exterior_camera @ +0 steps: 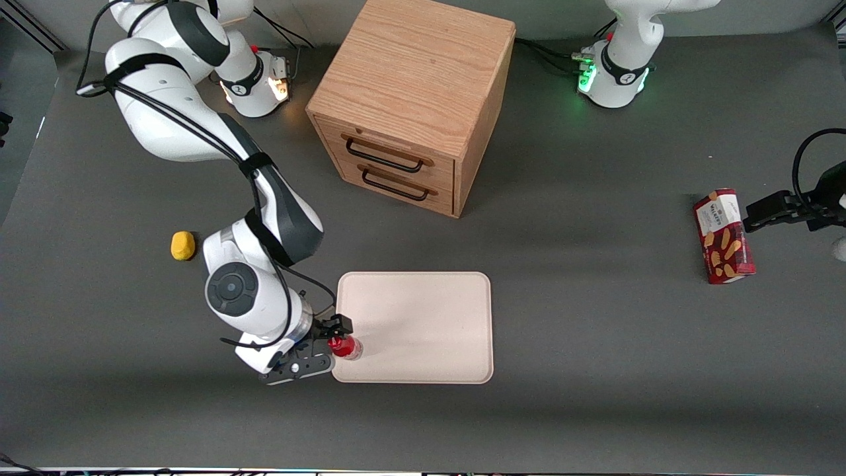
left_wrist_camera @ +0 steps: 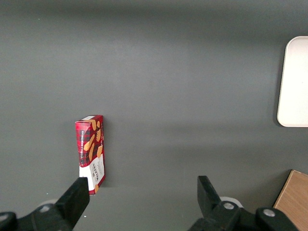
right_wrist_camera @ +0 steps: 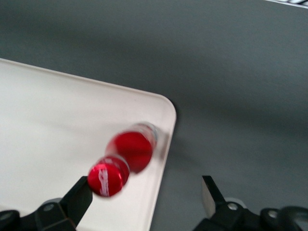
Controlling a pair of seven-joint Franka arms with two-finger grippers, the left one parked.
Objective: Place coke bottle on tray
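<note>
The coke bottle [exterior_camera: 346, 346] is small and red with a red cap. It stands on the pale cream-pink tray [exterior_camera: 423, 317], in the tray's corner toward the working arm's end and nearest the front camera. My right gripper [exterior_camera: 330, 345] is open around that corner, with one finger on each side of the bottle. In the right wrist view the bottle [right_wrist_camera: 130, 151] looks blurred and leans, its cap close to one finger [right_wrist_camera: 79, 195]. The gripper [right_wrist_camera: 147, 195] holds nothing. The tray's rounded corner [right_wrist_camera: 159, 108] lies under the bottle.
A wooden drawer cabinet [exterior_camera: 413, 99] stands farther from the front camera than the tray. A yellow lump [exterior_camera: 183, 245] lies beside the working arm. A red snack box [exterior_camera: 724, 236] lies toward the parked arm's end, and also shows in the left wrist view [left_wrist_camera: 90, 153].
</note>
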